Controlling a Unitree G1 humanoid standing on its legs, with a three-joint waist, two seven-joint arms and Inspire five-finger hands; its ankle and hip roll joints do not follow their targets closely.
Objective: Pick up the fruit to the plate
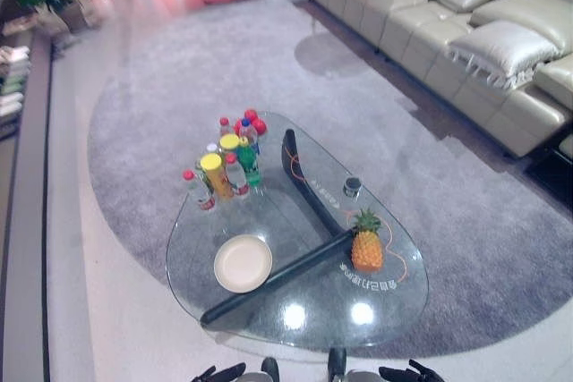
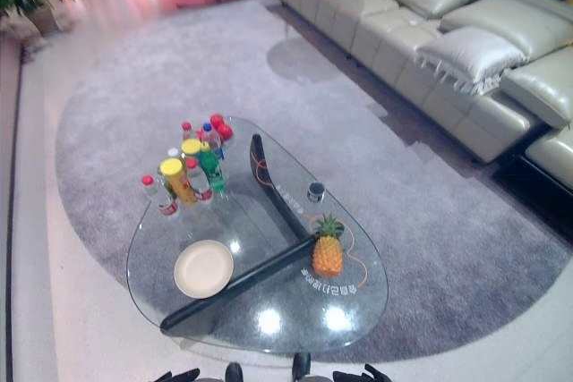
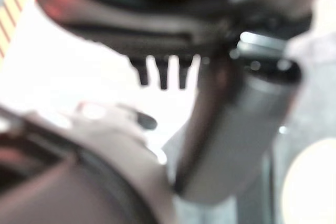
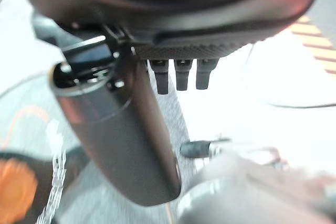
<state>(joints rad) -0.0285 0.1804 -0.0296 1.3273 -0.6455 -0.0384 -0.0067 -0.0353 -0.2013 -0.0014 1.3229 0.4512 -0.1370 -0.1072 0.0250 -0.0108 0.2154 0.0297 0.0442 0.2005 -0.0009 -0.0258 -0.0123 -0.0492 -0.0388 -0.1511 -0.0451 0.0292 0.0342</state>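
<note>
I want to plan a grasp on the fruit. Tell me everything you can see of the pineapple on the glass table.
The pineapple is small, with an orange-yellow scaled body and a spiky green crown. It stands upright on the glass table, near the edge on the robot's right. The plate lies apart from it to the left, beyond the dark bar under the glass. Nothing but the tabletop touches it, and a thin orange line curves around it.

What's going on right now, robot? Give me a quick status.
Left hand and right hand low at near edge, open, empty. Pineapple upright on glass table, plate empty. Dark bar lies between them.
</note>
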